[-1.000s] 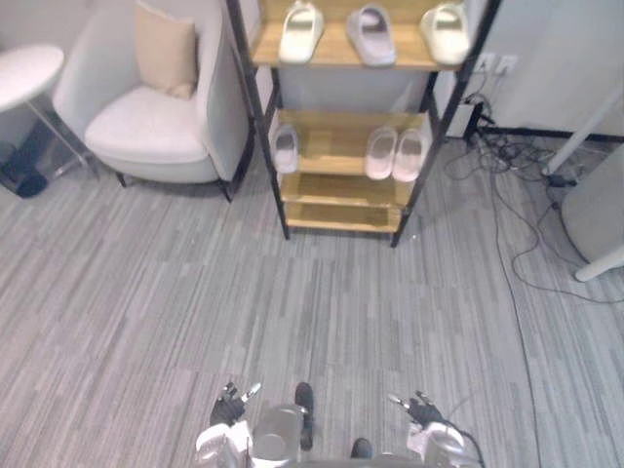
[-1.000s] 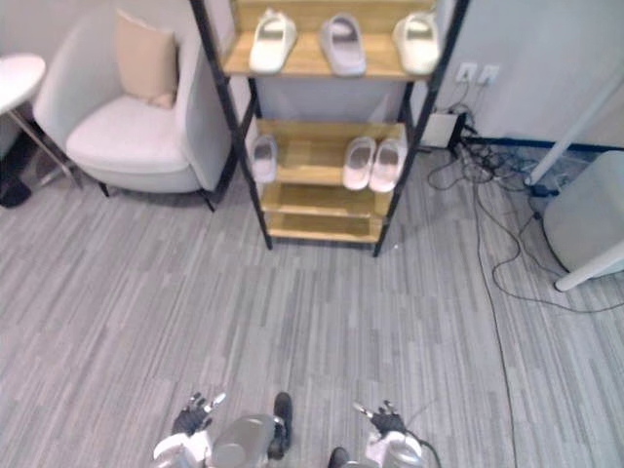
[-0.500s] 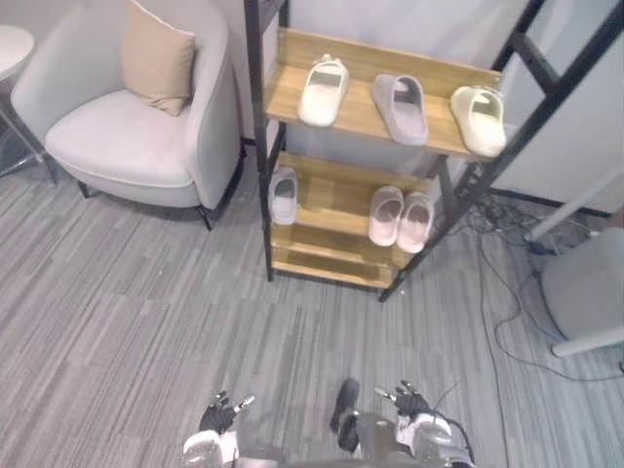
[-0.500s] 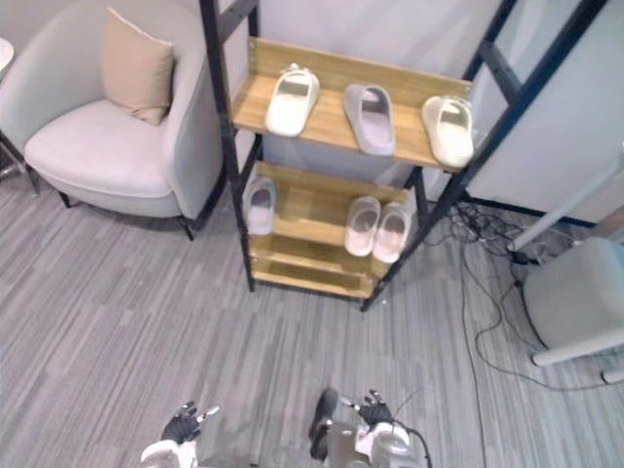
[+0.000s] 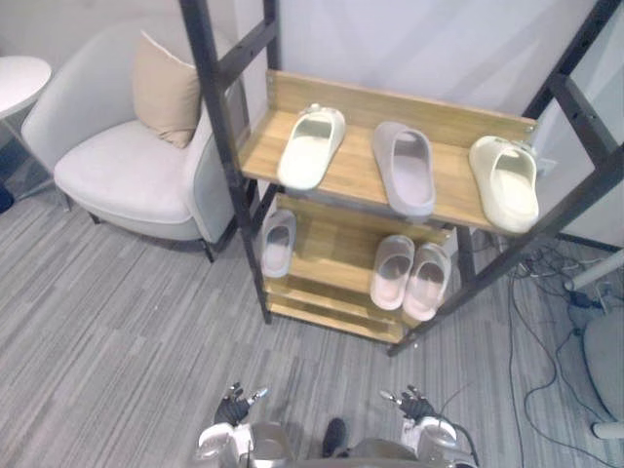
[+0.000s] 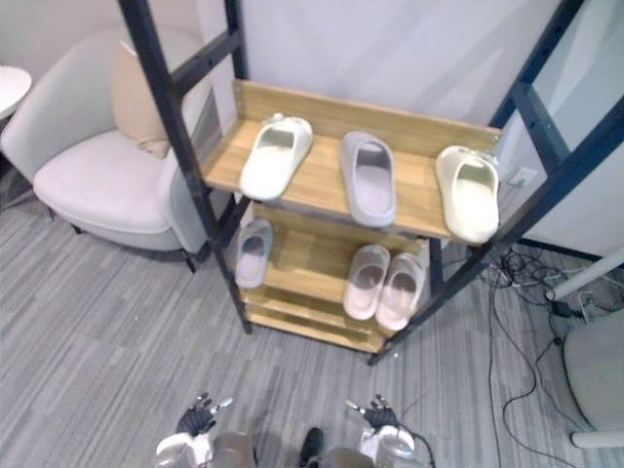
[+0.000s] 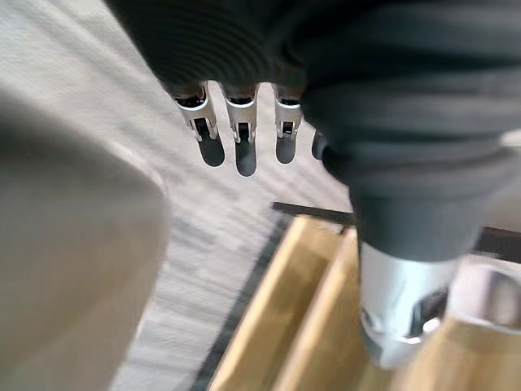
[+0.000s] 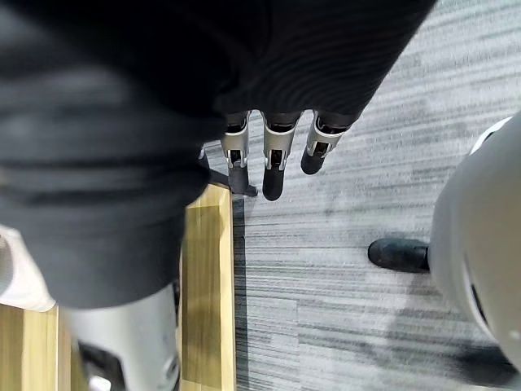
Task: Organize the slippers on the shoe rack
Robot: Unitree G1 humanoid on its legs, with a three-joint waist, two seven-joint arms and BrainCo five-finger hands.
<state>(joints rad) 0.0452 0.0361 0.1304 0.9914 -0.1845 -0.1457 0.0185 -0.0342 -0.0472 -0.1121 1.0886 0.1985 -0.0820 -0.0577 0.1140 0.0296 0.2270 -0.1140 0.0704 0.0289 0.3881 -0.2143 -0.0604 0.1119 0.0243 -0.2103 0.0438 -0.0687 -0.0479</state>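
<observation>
The shoe rack [image 5: 358, 168] stands at 12 o'clock. Its upper shelf carries 3 slippers: a cream slipper [image 5: 311, 146], a grey slipper [image 5: 403, 168] and a second cream slipper [image 5: 503, 181]. Below lie a single pale slipper [image 5: 278, 243] and a pink pair [image 5: 393, 273]. The left hand [image 5: 232, 409] and right hand [image 5: 417, 407] hang at 6 o'clock, fingers [image 8: 273, 163] straight, holding nothing. An armchair [image 5: 117, 175] sits at 10 o'clock.

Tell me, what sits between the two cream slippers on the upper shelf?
A grey slipper lies between the left cream slipper and the right cream slipper, seen in the left eye view.
</observation>
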